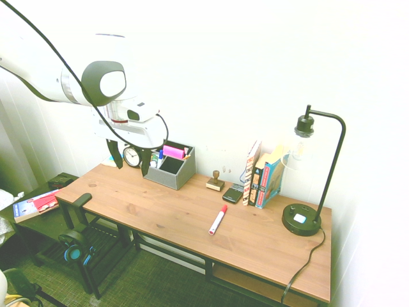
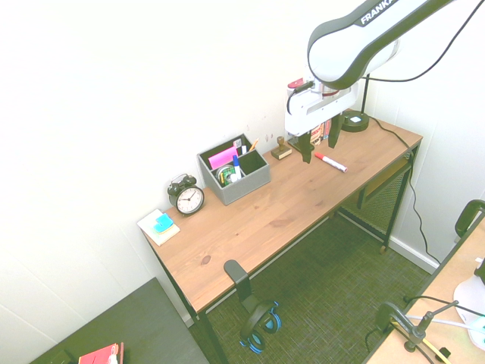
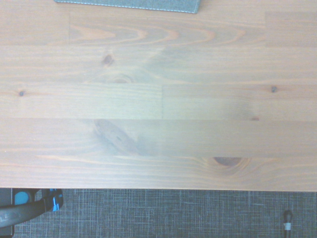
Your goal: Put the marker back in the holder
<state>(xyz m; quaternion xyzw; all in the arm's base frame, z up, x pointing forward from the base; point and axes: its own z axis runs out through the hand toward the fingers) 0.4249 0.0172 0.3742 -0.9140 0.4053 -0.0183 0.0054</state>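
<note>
The marker (image 1: 218,219) (image 2: 330,162), white with red cap and end, lies flat on the wooden desk (image 1: 166,211), right of the middle. The grey holder (image 1: 170,166) (image 2: 235,171) stands at the back by the wall, with a pink block and pens in its compartments. My gripper (image 1: 131,160) (image 2: 319,145) hangs well above the desk, open and empty, out in front of the holder and apart from the marker. The wrist view shows bare desk wood, only the holder's bottom edge (image 3: 129,5), and no marker.
A black alarm clock (image 1: 131,155) (image 2: 187,197) stands beside the holder. A wooden stamp (image 1: 215,181), a dark phone (image 1: 232,193), upright books (image 1: 262,176) and a black lamp (image 1: 307,192) line the back. Sticky notes (image 2: 161,225) lie at the desk's end. Headphones (image 3: 29,203) hang below the front edge.
</note>
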